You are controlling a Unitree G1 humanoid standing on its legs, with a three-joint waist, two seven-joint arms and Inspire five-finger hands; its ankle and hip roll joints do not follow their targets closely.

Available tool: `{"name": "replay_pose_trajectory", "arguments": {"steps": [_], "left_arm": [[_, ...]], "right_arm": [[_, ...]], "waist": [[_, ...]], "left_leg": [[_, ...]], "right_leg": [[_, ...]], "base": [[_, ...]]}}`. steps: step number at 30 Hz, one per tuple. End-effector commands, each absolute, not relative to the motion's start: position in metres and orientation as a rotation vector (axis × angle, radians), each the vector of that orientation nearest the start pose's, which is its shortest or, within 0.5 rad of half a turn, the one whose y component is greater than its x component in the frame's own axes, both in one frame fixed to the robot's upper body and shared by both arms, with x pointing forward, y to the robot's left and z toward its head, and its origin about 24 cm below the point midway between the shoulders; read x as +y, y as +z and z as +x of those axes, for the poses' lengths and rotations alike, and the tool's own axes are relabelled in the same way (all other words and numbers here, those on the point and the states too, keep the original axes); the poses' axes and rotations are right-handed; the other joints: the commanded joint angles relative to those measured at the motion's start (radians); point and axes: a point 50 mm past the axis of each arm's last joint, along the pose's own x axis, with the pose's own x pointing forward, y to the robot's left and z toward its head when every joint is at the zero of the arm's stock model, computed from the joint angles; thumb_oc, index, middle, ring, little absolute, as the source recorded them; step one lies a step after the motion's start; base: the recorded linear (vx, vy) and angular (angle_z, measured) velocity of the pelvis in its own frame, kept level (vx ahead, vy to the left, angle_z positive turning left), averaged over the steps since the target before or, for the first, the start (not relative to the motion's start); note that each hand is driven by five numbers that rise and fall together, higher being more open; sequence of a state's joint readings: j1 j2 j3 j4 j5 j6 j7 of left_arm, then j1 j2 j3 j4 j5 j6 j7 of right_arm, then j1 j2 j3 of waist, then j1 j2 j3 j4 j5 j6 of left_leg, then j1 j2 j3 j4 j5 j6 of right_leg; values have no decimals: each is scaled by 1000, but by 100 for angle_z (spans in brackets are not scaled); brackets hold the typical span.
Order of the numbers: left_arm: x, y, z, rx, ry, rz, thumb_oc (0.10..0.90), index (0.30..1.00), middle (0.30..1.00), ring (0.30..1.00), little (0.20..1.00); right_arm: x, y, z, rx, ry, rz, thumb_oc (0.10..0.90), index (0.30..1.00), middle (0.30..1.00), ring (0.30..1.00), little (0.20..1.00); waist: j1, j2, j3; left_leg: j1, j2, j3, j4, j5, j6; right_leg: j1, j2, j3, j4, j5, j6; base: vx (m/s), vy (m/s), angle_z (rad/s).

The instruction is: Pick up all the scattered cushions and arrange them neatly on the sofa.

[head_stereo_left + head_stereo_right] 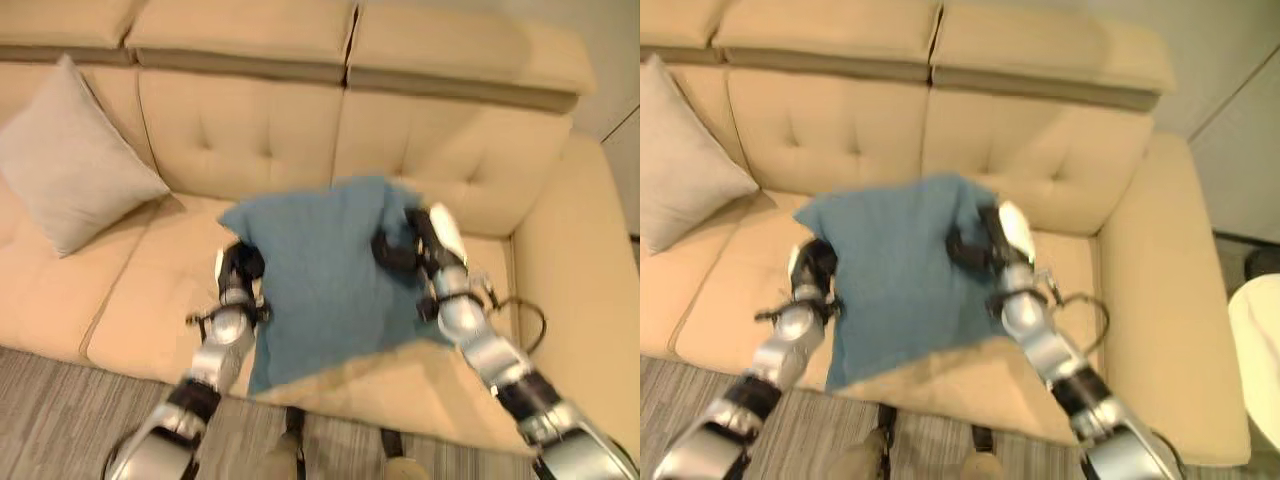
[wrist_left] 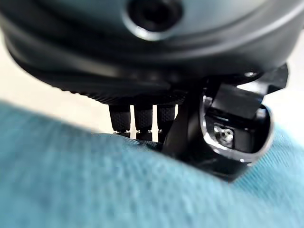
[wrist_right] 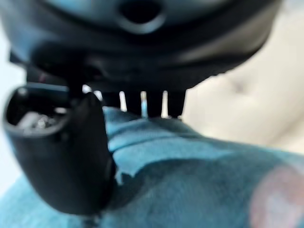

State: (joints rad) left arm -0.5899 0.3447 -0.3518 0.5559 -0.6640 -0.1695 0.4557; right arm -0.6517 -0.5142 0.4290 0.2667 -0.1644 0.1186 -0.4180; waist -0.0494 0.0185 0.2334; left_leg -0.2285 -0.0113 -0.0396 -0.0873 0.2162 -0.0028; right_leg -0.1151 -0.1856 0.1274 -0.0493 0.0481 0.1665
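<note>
Cushions: we saw two, a blue cushion [image 1: 325, 275] and a beige cushion [image 1: 70, 165], both at the sofa [image 1: 250, 130].
Blue cushion: it was held between our two arms over the middle of the sofa seat, tilted, its top corner up against the tufted backrest of the sofa and its lower corner hanging past the sofa's front edge.
Beige cushion: it stood propped on one corner at the left end of the sofa, leaning against the backrest, well apart from the blue cushion.
Left robot hand [image 1: 240, 265]: it sat on the left edge of the blue cushion; in our left wrist view the thumb [image 2: 223, 142] pressed into the blue cloth while the fingers [image 2: 137, 118] went down behind the cushion's edge, so we judged it clamped on the blue cushion.
Right robot hand [image 1: 985, 245]: it was at the upper right edge of the blue cushion, nearer the sofa's backrest than the left one; in our right wrist view the thumb [image 3: 71, 152] lay on the cloth and the fingers [image 3: 142, 102] reached over the far side, so we read it as gripping the blue cushion too.
Floor [image 1: 60, 410]: grey striped flooring ran along the front of the sofa.
Sofa: tan, with a tufted backrest and a wide armrest at its right end.
</note>
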Motion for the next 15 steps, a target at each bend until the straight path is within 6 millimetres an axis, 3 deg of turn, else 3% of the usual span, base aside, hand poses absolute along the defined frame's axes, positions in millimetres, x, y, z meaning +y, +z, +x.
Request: {"name": "replay_pose_trajectory", "arguments": {"steps": [1, 3, 6, 7, 8, 10, 12, 14, 15], "left_arm": [[60, 230, 367, -562, -137, -169, 400, 300, 300, 300, 300], [47, 261, 370, -637, -146, -153, 400, 300, 300, 300, 300], [35, 314, 368, -769, -150, -78, 400, 300, 300, 300, 300], [35, 351, 362, -882, -135, -17, 400, 300, 300, 300, 300], [35, 354, 361, -887, -135, -17, 400, 300, 300, 300, 300], [41, 395, 353, -1013, -71, 113, 400, 300, 300, 300, 300], [45, 413, 347, -1090, -4, 179, 400, 300, 300, 300, 300], [49, 440, 331, -1286, 166, 428, 400, 300, 300, 300, 300], [57, 445, 333, -1311, 223, 545, 400, 300, 300, 300, 300]], "right_arm": [[-117, 314, 352, -933, -386, -670, 400, 300, 300, 300, 300], [-129, 345, 360, -941, -506, -667, 400, 300, 300, 300, 300], [-127, 389, 359, -976, -590, -607, 400, 300, 300, 300, 300], [-129, 413, 350, -1036, -658, -635, 400, 300, 300, 300, 300], [-129, 416, 349, -1042, -659, -634, 400, 300, 300, 300, 300], [-133, 442, 340, -1094, -730, -643, 400, 300, 300, 300, 300], [-134, 451, 337, -1112, -726, -609, 400, 300, 300, 300, 300], [-133, 463, 330, -1180, -660, -495, 400, 300, 300, 300, 300], [-138, 466, 331, -1185, -666, -530, 400, 300, 300, 300, 300]], "waist": [[-13, 20, 2], [-17, 19, 27], [-27, 16, 77], [-37, 15, 105], [-38, 17, 108], [-53, 21, 135], [-56, 24, 146], [-56, 16, 164], [-54, 11, 165]], "left_leg": [[-73, 65, -15, 32, -174, -35], [-121, 48, -14, 41, -170, -32], [-175, 38, -6, 45, -160, -38], [-205, 32, -2, 43, -150, -46], [-209, 32, -3, 44, -148, -47], [-239, 28, 4, 21, -139, -59], [-257, 30, 7, 15, -138, -64], [-305, 30, 11, 14, -127, -73], [-325, 32, 16, 11, -124, -73]], "right_leg": [[-82, 80, 16, 82, -69, -55], [-123, 74, 15, 83, -58, -49], [-180, 65, 19, 82, -35, -36], [-203, 57, 23, 71, -20, -28], [-207, 57, 22, 70, -18, -28], [-235, 44, 15, 35, 3, -14], [-250, 40, 11, 16, 14, -7], [-285, 35, 4, -7, 35, 13], [-306, 36, 5, -18, 45, 20]], "base": [[-126, 152, -23], [-80, 119, -14], [-78, 109, -9], [-13, 89, -7], [-24, 75, -1], [-16, 58, -1], [-23, 35, -4], [-51, 79, -10], [-43, 106, -15]]}}
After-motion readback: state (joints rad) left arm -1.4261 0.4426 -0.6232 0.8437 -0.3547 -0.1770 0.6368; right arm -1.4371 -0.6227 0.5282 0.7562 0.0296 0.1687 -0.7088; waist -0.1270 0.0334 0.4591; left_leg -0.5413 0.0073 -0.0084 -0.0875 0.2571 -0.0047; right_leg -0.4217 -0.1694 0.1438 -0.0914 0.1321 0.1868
